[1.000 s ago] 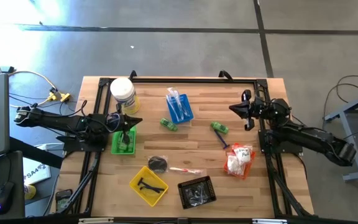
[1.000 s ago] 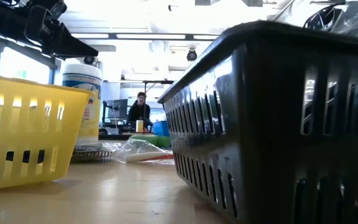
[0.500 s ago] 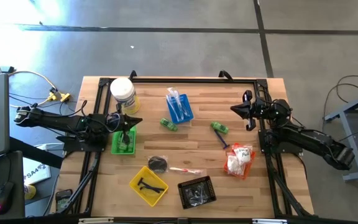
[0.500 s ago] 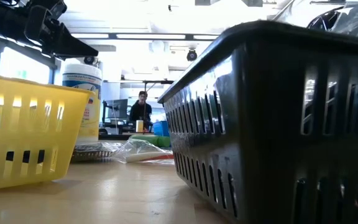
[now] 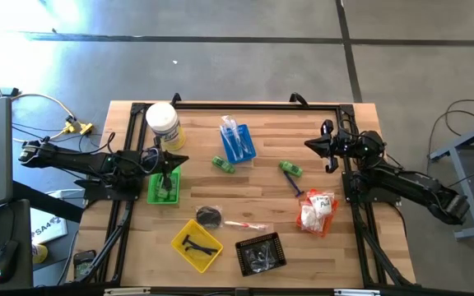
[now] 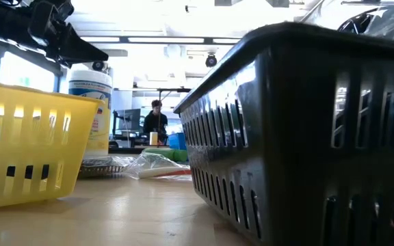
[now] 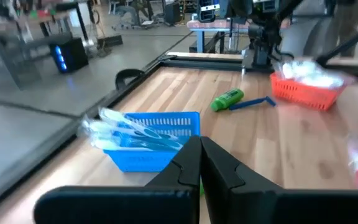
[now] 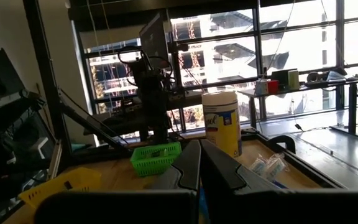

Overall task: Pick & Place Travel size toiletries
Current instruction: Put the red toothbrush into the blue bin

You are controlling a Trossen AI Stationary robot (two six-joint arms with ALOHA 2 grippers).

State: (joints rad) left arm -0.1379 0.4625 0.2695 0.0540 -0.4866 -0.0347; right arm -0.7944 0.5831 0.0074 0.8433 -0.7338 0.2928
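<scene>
Both grippers are pressed together and hold nothing: the left gripper (image 5: 174, 159) sits at the frame's left above the green tray (image 5: 164, 187), the right gripper (image 5: 314, 145) at the right edge of the table (image 5: 270, 214). Loose toiletries lie mid-frame: a green bottle (image 5: 224, 164) below the blue tray (image 5: 238, 141), another green bottle (image 5: 290, 168) with a blue razor (image 5: 297, 186) beside it, and a wrapped toothbrush (image 5: 245, 224) lower down. I judge a good pick needs the fingers spread first, then a straight descent over one bottle's middle, clear of tray walls.
</scene>
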